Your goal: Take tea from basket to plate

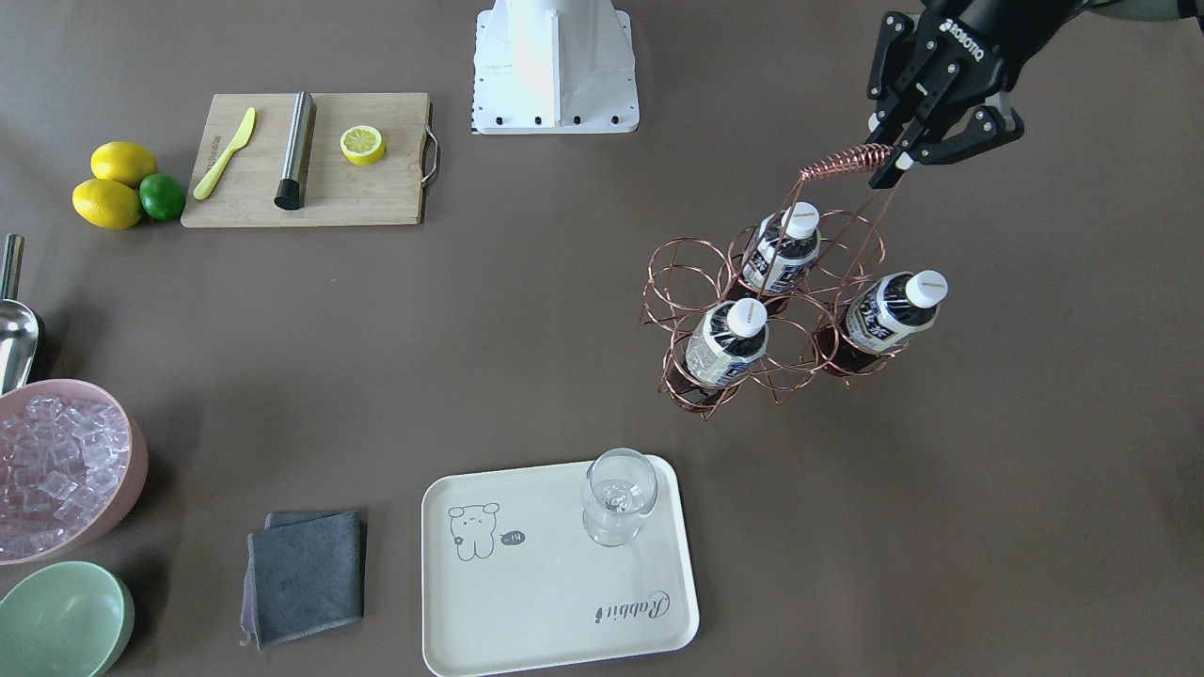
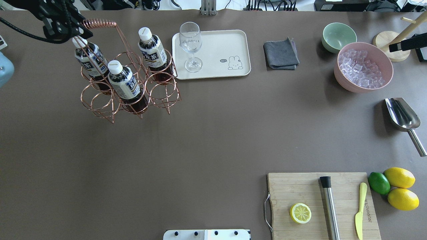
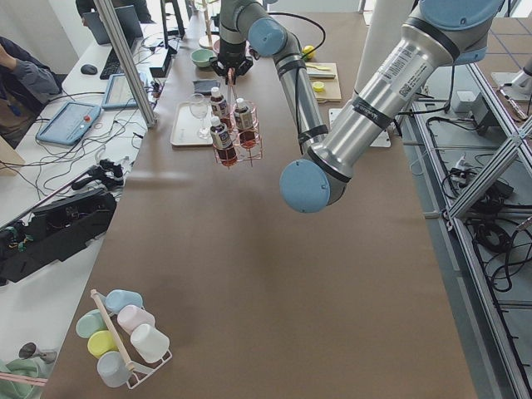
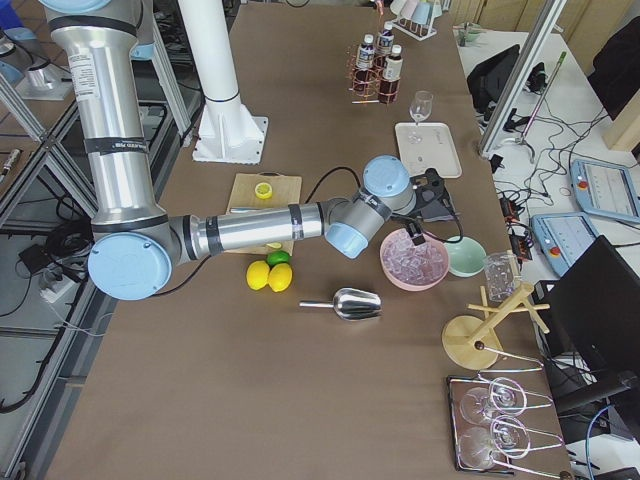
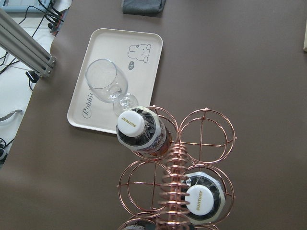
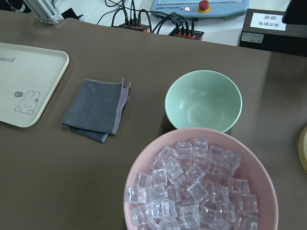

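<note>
Three tea bottles stand in the copper wire basket point(image 1: 685, 282): one at the back point(image 1: 785, 249), one in front point(image 1: 729, 343), one on the side point(image 1: 894, 310). The basket hangs above the table near the cream plate point(image 1: 527, 602). My left gripper point(image 1: 880, 150) holds the end of the coiled handle point(image 1: 842, 165), above the bottles, its fingers closed on the coil. The left wrist view looks down on the handle point(image 5: 173, 187), two caps and the plate point(image 5: 120, 67). My right gripper point(image 4: 410, 220) hangs high over the ice bowl; I cannot tell its state.
A wine glass point(image 1: 616, 494) stands on the plate's corner nearest the basket. A grey cloth point(image 1: 306, 574), a green bowl point(image 1: 61, 616) and a pink bowl of ice point(image 1: 56, 470) lie beyond the plate. A cutting board point(image 1: 310, 160), lemons and a scoop lie far off.
</note>
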Tool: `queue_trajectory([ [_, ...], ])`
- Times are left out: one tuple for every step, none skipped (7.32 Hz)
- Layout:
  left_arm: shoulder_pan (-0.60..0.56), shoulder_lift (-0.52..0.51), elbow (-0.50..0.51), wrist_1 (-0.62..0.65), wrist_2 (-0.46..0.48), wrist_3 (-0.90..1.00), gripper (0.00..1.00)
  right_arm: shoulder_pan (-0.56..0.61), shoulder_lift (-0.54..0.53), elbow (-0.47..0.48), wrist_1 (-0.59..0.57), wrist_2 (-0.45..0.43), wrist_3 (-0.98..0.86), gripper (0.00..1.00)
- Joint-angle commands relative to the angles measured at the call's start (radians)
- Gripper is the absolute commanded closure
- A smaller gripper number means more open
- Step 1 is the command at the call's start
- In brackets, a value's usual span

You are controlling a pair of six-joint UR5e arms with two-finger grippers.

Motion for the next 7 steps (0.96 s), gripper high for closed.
queue_trajectory([
  [0.112, -0.04, -0.026, 0.002, 0.038, -0.164, 1.0, -0.14, 0.013, -0.009, 0.25, -0.158, 0.167, 0.0],
  [0.169, -0.08, -0.029, -0.001, 0.09, -0.213, 1.0, -0.201, 0.018, -0.007, 0.312, -0.233, 0.167, 0.0],
  [0.235, -0.11, -0.029, -0.003, 0.15, -0.231, 1.0, -0.263, 0.032, -0.01, 0.358, -0.311, 0.167, 0.0],
  [0.295, -0.128, -0.029, -0.004, 0.203, -0.238, 1.0, -0.301, 0.056, -0.012, 0.39, -0.369, 0.167, 0.0],
  [0.358, -0.135, -0.032, -0.015, 0.25, -0.274, 1.0, -0.311, 0.067, -0.013, 0.421, -0.399, 0.167, 0.0],
  [0.417, -0.137, -0.029, -0.035, 0.305, -0.284, 1.0, -0.311, 0.073, -0.021, 0.461, -0.426, 0.167, 0.0],
  [0.459, -0.14, -0.023, -0.038, 0.328, -0.285, 1.0, -0.316, 0.076, -0.03, 0.522, -0.463, 0.167, 0.0],
])
